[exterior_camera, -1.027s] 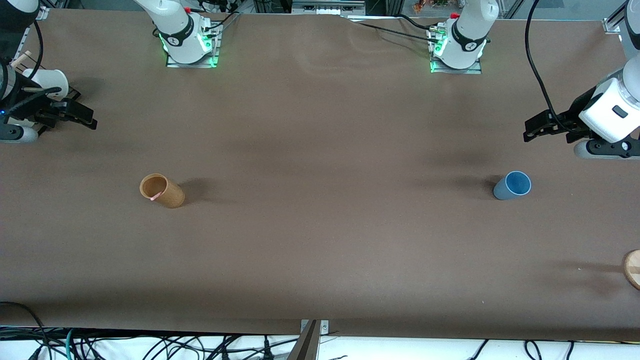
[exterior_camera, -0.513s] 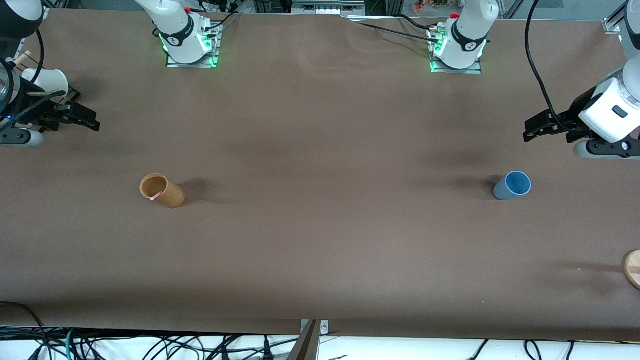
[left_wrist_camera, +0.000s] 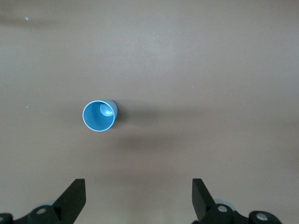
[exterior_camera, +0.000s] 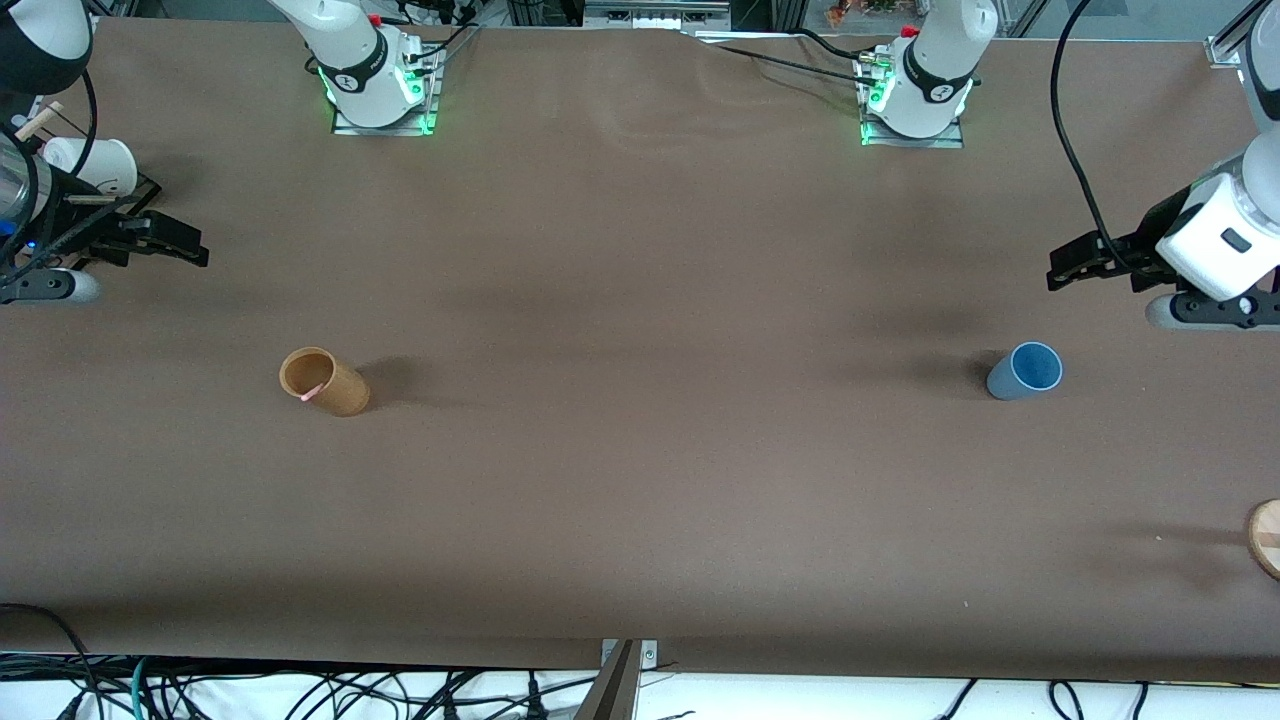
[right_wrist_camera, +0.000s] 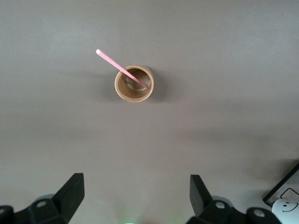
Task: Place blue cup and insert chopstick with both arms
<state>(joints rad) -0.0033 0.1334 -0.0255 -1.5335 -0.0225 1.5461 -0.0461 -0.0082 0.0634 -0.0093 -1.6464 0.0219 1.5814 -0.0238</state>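
The blue cup (exterior_camera: 1024,371) stands upright on the brown table toward the left arm's end; it also shows in the left wrist view (left_wrist_camera: 99,115), empty. The pale-pink chopstick (right_wrist_camera: 120,68) leans in the tan cup (exterior_camera: 323,381), its tip sticking out over the rim (exterior_camera: 309,393); the tan cup also shows in the right wrist view (right_wrist_camera: 133,83). My left gripper (exterior_camera: 1062,268) hangs open and empty in the air at the left arm's end of the table. My right gripper (exterior_camera: 185,247) hangs open and empty at the right arm's end.
A white paper cup (exterior_camera: 92,163) lies on its side at the right arm's end by a black stand (right_wrist_camera: 282,191). A round wooden piece (exterior_camera: 1265,537) lies at the table's edge at the left arm's end. The arm bases (exterior_camera: 380,80) stand along the table's edge farthest from the camera.
The right gripper has shifted slightly toward the table's middle. The left gripper has barely moved. Both cups stand as before.
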